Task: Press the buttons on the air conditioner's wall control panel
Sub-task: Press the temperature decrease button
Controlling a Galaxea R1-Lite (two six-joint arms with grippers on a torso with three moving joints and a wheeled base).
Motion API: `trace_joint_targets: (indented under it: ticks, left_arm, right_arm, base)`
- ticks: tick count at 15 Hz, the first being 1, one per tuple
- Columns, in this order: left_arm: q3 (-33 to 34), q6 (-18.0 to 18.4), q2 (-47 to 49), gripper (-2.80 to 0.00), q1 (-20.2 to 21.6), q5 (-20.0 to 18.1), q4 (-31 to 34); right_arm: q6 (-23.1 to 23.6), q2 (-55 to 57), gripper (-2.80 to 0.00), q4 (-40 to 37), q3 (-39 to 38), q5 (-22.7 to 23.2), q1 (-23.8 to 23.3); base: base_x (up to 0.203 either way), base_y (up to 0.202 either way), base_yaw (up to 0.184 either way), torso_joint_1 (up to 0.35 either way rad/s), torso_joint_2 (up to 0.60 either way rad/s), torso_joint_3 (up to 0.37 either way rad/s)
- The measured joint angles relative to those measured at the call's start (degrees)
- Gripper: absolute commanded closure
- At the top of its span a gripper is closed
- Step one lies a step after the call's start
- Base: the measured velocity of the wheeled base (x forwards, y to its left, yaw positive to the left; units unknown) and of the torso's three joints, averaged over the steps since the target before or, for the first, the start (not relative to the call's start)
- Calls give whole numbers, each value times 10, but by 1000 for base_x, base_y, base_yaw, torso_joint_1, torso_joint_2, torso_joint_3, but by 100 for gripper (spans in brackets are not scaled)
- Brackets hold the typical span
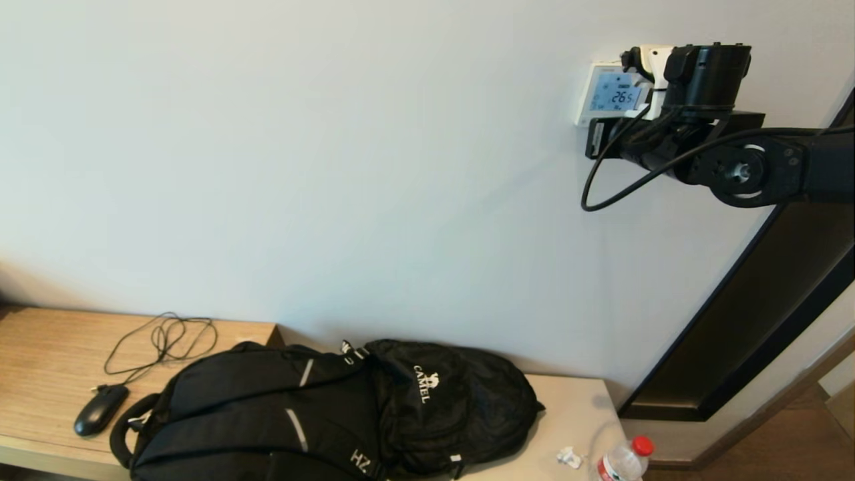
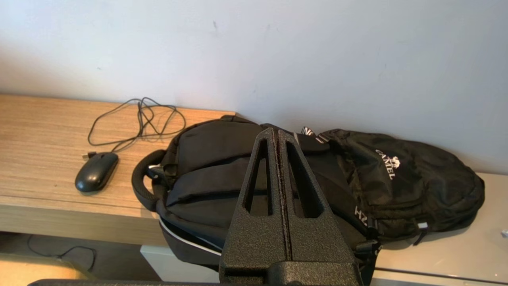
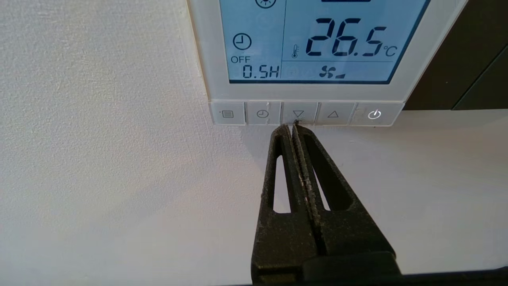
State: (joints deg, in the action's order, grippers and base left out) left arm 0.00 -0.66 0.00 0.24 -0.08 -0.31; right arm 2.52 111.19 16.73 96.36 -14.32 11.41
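High on the wall, the control panel (image 3: 313, 51) is met by the right gripper (image 3: 293, 128), fingers pressed together, its tip set against the down-arrow key in the buttons (image 3: 298, 114). The screen reads 26.5. The left gripper (image 2: 278, 137), likewise closed and empty, is held above the backpack (image 2: 222, 174).

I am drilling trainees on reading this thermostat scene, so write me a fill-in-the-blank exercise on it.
1. The lit pale-blue screen of the square white plastic wall control panel shows a temperature of ____ °C.
2. The right gripper, fingers shut, has its tips at the small grey button marked with a ____-pointing triangle.
3. The left gripper hangs above a black fabric ____.
4. The row of buttons counts ____.

Missing words: 26.5; down; backpack; five
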Motion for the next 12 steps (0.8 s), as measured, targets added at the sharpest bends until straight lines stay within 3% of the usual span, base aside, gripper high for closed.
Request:
trace_joint_targets:
  ticks: [12]
  left_arm:
    - [0,0,0,0,0,0,0]
  right_arm:
    - [-1,-49,0,0,-48,0,-1]
  base:
    - [0,0,0,0,0,0]
